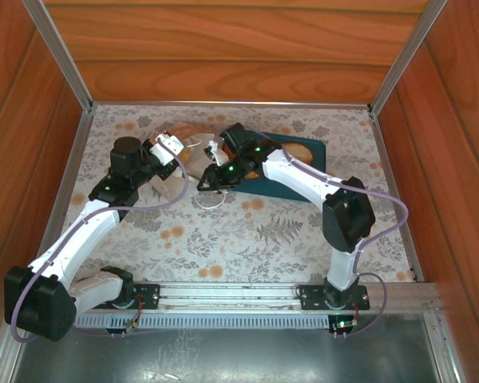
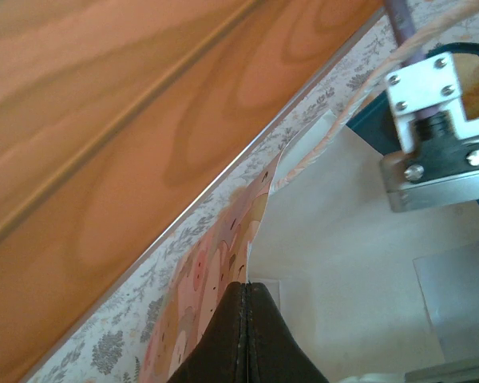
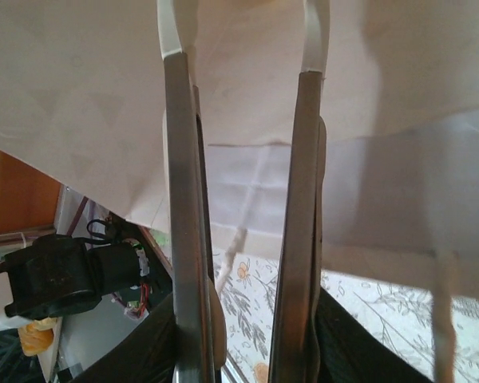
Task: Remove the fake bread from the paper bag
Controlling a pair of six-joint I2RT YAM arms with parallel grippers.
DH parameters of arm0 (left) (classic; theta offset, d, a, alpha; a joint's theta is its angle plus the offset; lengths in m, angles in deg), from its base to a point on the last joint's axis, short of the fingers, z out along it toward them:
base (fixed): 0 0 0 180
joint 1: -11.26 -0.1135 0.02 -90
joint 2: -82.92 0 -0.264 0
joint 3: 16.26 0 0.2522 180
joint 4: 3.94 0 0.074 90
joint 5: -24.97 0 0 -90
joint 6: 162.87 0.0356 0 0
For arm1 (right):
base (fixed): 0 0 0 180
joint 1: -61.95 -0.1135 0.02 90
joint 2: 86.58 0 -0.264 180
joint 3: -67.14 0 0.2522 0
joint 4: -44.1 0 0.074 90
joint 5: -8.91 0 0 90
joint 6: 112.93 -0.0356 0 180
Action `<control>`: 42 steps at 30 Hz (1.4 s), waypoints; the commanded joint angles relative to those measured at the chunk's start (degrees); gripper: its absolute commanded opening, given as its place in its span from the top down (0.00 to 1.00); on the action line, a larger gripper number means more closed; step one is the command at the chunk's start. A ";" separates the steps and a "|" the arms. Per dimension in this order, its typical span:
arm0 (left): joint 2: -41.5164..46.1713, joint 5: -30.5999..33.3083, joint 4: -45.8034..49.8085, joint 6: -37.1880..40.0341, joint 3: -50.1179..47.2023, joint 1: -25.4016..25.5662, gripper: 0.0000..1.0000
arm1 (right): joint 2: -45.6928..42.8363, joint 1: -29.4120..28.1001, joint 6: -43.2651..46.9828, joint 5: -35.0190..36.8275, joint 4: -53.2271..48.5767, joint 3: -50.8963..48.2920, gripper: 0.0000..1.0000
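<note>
Presently, the paper bag (image 1: 193, 163) is held up by its rim above the worktop (image 1: 263, 239) near the far edge, a little left of centre, with its loop handles (image 1: 211, 201) trailing toward the near edge. The left gripper (image 1: 169, 145) is at the bag's left side. In the left wrist view its jaws are pressed together, pinching the bag's rim between them. The right gripper (image 1: 206, 182) is at the bag's right side. In the right wrist view its jaws stand spread against the white paper, with nothing seen between them. More than one piece of fake bread (image 1: 298, 149) rests on the teal tray (image 1: 319, 159), which sits just right of the bag near the far edge. It cannot be told whether any pieces are inside the bag.
</note>
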 commanded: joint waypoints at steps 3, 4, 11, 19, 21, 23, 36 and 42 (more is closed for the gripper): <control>2.76 -1.65 -0.60 1.23 -1.46 -0.63 1.00 | 1.71 -0.82 3.51 -1.20 0.24 3.65 0.61; 2.98 -2.06 -0.60 1.42 -1.59 -0.72 1.00 | 2.20 -0.82 3.76 -1.28 0.44 3.96 0.60; 2.99 -1.50 -0.56 0.29 -0.70 -1.04 1.00 | 5.73 -1.15 7.17 -2.24 -0.26 7.23 0.60; 2.22 -0.46 -0.60 -0.23 0.01 -1.07 1.00 | 6.45 -2.95 11.87 -1.78 -4.55 9.29 0.61; 1.99 -0.67 -0.60 -0.41 0.01 -1.07 1.00 | 6.99 -3.43 12.45 -0.72 -5.60 10.09 0.61; 1.83 -0.88 -0.58 -0.50 -0.18 -1.15 1.00 | 8.51 -3.62 12.28 0.94 -7.06 11.84 0.61; 1.52 -2.74 -0.60 -0.68 -0.36 -1.07 1.00 | 12.69 -4.34 9.48 9.36 -11.69 17.22 0.59; 1.52 -3.00 -0.65 -0.73 -0.45 -1.07 1.00 | 11.77 -4.34 8.92 10.67 -11.51 17.21 0.57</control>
